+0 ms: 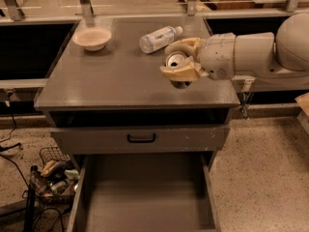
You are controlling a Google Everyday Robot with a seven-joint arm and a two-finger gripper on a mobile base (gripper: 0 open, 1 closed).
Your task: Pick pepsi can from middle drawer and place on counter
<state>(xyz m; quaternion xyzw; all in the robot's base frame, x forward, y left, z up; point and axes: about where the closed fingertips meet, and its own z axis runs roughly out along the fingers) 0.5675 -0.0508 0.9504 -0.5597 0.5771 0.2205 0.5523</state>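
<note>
Gripper [170, 62] fingers clamp the pepsi can [176, 59], silver top showing, just above the counter [120, 76], apparently poised for setting down. A bottle [159, 37] lies at eleven o'clock, a bowl [92, 36] at ten, and the open middle drawer [145, 192] at six.

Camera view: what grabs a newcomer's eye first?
The big white arm reaching in from the right, its gripper shut around a can whose silver top faces the camera, over the right part of the counter. Next, the drawer pulled wide open at the bottom. Behind the gripper a bottle lies on its side, with a bowl at the back left.
</note>
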